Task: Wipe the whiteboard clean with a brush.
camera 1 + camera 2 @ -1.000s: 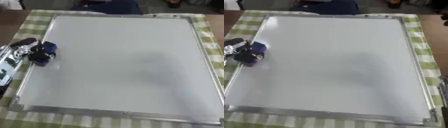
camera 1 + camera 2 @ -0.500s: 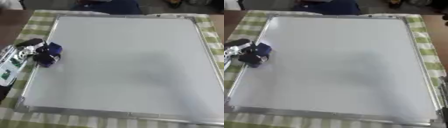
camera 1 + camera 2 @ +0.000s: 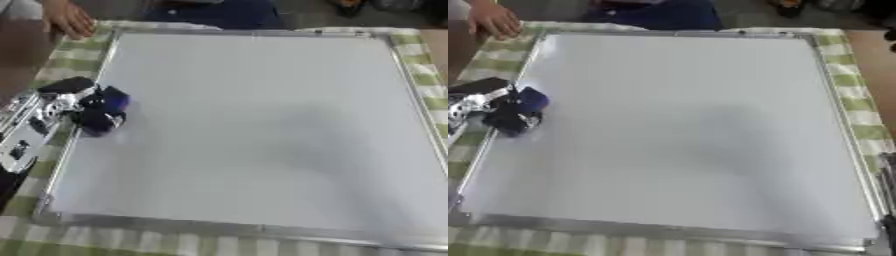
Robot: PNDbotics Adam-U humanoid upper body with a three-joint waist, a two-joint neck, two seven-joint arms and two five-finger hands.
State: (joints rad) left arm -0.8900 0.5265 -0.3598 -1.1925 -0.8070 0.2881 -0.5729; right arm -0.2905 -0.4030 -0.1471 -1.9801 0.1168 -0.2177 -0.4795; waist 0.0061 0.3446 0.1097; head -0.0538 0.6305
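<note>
Left hand (image 3: pixel 66 102) fingers curl around one blue brush (image 3: pixel 103 111), pressing it on one whiteboard (image 3: pixel 262 125).

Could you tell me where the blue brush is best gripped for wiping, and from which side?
Grip the blue brush across its upper body from the whiteboard's left edge, as the left hand does now; its wiping face lies down on the board.

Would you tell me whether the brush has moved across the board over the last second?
Yes, slightly. The brush, in the left hand, has slid inward from the board's left frame and a little toward its near edge.
</note>
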